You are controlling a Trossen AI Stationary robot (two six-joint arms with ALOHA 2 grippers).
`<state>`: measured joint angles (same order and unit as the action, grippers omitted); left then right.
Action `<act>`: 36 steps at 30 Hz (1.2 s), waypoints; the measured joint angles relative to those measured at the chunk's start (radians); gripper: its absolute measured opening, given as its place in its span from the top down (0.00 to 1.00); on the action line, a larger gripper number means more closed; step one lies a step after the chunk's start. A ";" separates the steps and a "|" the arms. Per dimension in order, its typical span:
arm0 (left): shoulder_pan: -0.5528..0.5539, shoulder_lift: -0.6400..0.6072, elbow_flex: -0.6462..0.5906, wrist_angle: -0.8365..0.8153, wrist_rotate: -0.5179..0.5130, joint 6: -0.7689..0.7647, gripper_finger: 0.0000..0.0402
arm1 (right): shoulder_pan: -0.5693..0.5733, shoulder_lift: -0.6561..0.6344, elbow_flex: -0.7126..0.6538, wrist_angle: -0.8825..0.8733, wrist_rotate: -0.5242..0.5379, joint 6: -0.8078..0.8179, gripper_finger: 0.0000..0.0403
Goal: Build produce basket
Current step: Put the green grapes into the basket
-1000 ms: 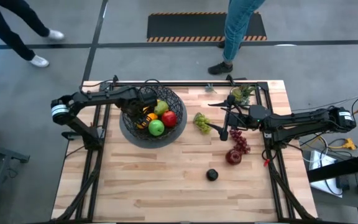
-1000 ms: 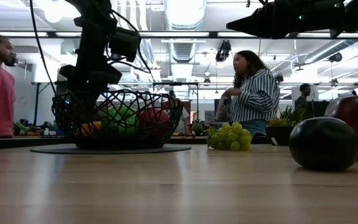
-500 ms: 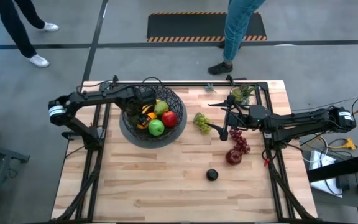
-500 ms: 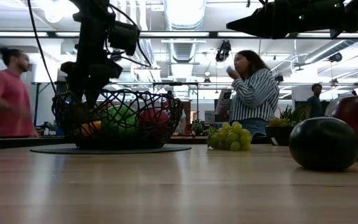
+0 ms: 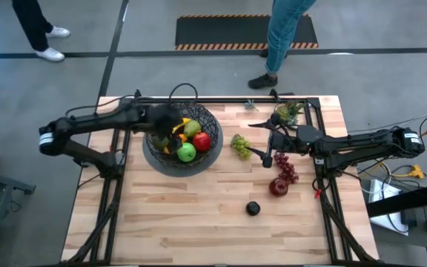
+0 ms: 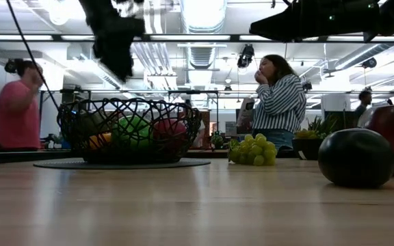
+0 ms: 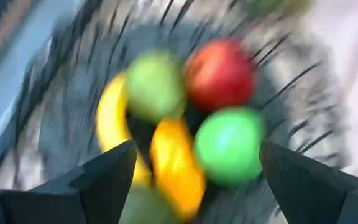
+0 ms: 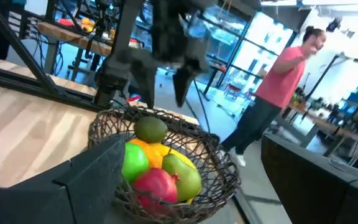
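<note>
The black wire basket (image 5: pixel 182 142) stands at the table's far left and holds a yellow banana (image 7: pixel 107 121), a pear (image 7: pixel 154 84), a red apple (image 5: pixel 202 141), a green apple (image 5: pixel 187 153) and an orange piece (image 7: pixel 176 165). My left gripper (image 5: pixel 163 119) hangs open and empty above the basket's left side, clear of its rim (image 6: pixel 115 48). Green grapes (image 5: pixel 239 144), dark red grapes (image 5: pixel 288 169), another red apple (image 5: pixel 278 187) and a small black fruit (image 5: pixel 253 209) lie on the table at the right. My right gripper (image 5: pixel 267 145) hovers open and level between the two grape bunches.
A small green potted plant (image 5: pixel 288 113) stands at the far right corner. A dark metal frame (image 5: pixel 221 99) runs along the table's far edge and sides. People stand in the room beyond the table. Bare wood lies along the near half of the table.
My left gripper has risen out of the basket and moved somewhat to the right, tipping less steeply downward as it went. It carries nothing. The fruit in the basket has stayed where it lay.
</note>
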<state>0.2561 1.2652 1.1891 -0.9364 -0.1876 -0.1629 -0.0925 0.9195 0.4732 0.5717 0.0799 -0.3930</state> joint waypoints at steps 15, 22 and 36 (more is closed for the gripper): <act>-0.225 -0.243 -0.443 1.072 -0.003 0.462 0.20 | 0.005 0.000 0.000 -0.282 0.083 0.586 0.11; -0.225 -0.301 -0.611 1.387 -0.004 0.613 0.20 | 0.037 0.001 0.014 -0.310 0.086 0.761 0.11; -0.225 -0.474 -0.726 1.397 -0.031 0.620 0.20 | 0.086 0.166 0.217 -0.475 0.210 0.826 0.11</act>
<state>0.0311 0.7909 0.4635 0.4606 -0.2187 0.4571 -0.0066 1.0856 0.6902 0.0963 0.2898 0.4329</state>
